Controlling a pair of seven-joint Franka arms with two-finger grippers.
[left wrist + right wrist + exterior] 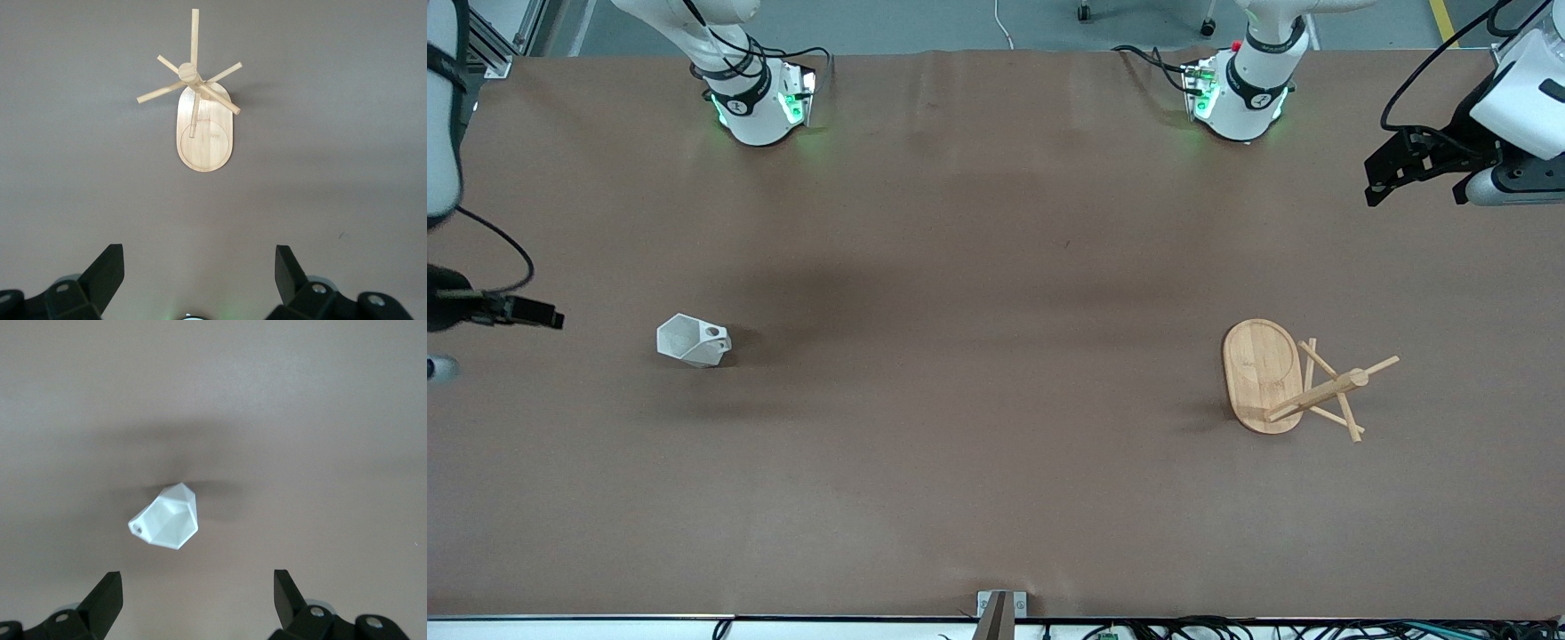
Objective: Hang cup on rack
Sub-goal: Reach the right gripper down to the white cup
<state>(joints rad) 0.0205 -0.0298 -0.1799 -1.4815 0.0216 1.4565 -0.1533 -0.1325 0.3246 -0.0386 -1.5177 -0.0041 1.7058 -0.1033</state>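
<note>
Cup [694,341], small, white, faceted, stands upright toward the right arm's table end, well apart from the bamboo rack [1294,378]. Right gripper [193,603], spread empty, hangs nearer it than the released left gripper [197,283].

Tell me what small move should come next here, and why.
Probably the right claw should come down over the cup to grasp it. The cup sits alone on the table toward the right arm's end, nothing touching it, and that claw hangs open with nothing in it. The rack stands toward the left arm's end with bare pegs; the left claw waits, open.
</note>
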